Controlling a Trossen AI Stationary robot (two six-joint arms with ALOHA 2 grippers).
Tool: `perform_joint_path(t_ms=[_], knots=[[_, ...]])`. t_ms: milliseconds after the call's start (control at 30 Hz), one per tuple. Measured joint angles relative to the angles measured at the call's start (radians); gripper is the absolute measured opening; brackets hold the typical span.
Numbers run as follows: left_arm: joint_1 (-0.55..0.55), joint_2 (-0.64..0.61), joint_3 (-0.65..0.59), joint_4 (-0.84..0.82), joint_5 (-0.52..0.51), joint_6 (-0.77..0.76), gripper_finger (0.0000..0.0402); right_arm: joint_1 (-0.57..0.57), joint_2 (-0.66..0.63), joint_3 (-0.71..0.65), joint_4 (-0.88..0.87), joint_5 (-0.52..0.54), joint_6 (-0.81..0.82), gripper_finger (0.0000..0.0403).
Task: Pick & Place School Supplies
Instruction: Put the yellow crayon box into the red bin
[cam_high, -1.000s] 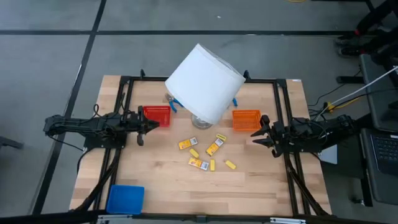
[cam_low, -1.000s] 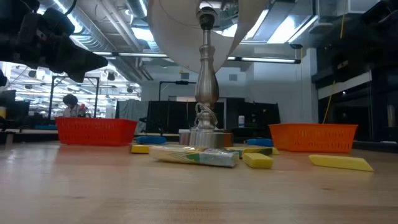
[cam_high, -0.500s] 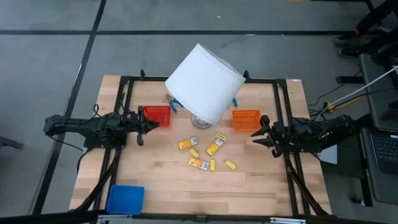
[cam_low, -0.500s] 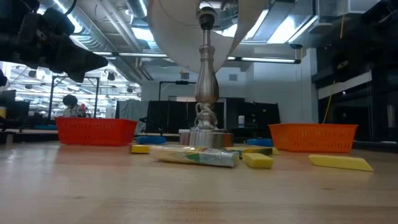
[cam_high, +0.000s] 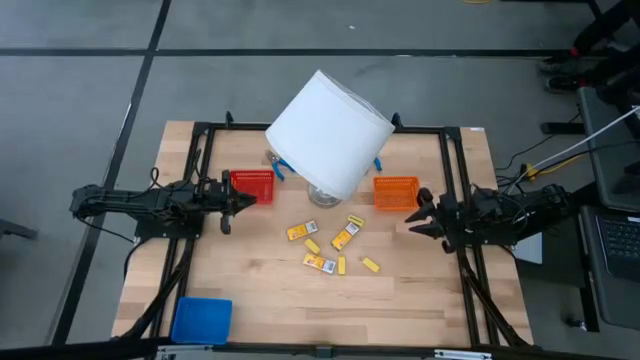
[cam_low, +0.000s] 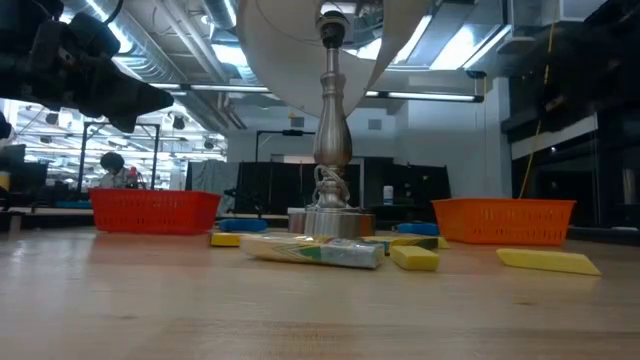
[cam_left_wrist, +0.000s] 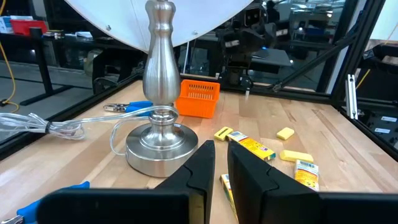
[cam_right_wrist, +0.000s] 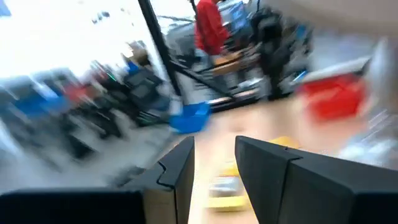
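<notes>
A grey floor with dark seams is surrounding a pale wooden table (cam_high: 250, 300) that is filling the centre of the high view, with a black frame running along its edges.

Largest item: a white lampshade (cam_high: 328, 133) is tilting over the upper middle of the table, and its metal lamp base (cam_left_wrist: 161, 146) is standing underneath with a clear cable looping beside it.

Left arm is lying along the left side at mid-height; the left gripper (cam_high: 232, 205) is sitting just beside the red mesh basket (cam_high: 252, 185), fingers together, nothing between them. Left wrist view is showing the two dark fingers (cam_left_wrist: 200, 168) nearly touching.

Right arm is lying along the right side at mid-height; the right gripper (cam_high: 422, 212) is sitting just below and right of the orange mesh basket (cam_high: 396, 192), fingers partly apart, nothing visibly held. Right wrist view is smeared.

A blue tray (cam_high: 201, 319) is resting in the lower left corner of the table.

School supplies are lying loose in the centre, below the lamp and between the two grippers: yellow-orange packets with white labels (cam_high: 346, 235) and, smaller, plain yellow sticks (cam_high: 371, 265). A blue-handled tool (cam_high: 279, 168) is lying at the upper middle, partly hidden by the shade.
</notes>
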Motion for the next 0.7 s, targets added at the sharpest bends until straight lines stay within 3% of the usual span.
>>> perform_joint_path(t_ms=[67, 133, 300, 367, 500, 600, 700], knots=[[0.000, 0.000, 0.000, 0.000, 0.000, 0.000, 0.0039, 0.000, 0.001, 0.000, 0.021, 0.012, 0.113, 0.0121], [0.000, 0.000, 0.000, 0.000, 0.000, 0.000, 0.0039, -0.002, 0.004, 0.000, 0.025, 0.081, 0.119, 0.0121], [0.000, 0.000, 0.000, 0.000, 0.000, 0.000, 0.0039, -0.001, 0.005, 0.000, 0.029, 0.359, 0.266, 0.0121], [0.000, 0.000, 0.000, 0.000, 0.000, 0.000, 0.0039, -0.001, 0.005, 0.000, 0.030, 0.406, 0.369, 0.0121], [0.000, 0.000, 0.000, 0.000, 0.000, 0.000, 0.0039, 0.000, 0.005, 0.000, 0.062, 0.340, 0.572, 0.0121], [0.000, 0.000, 0.000, 0.000, 0.000, 0.000, 0.0039, 0.009, 0.005, 0.000, 0.126, 0.216, 0.570, 0.0121], [0.000, 0.000, 0.000, 0.000, 0.000, 0.000, 0.0039, 0.027, 0.005, 0.000, 0.210, 0.199, 0.562, 0.0121]])
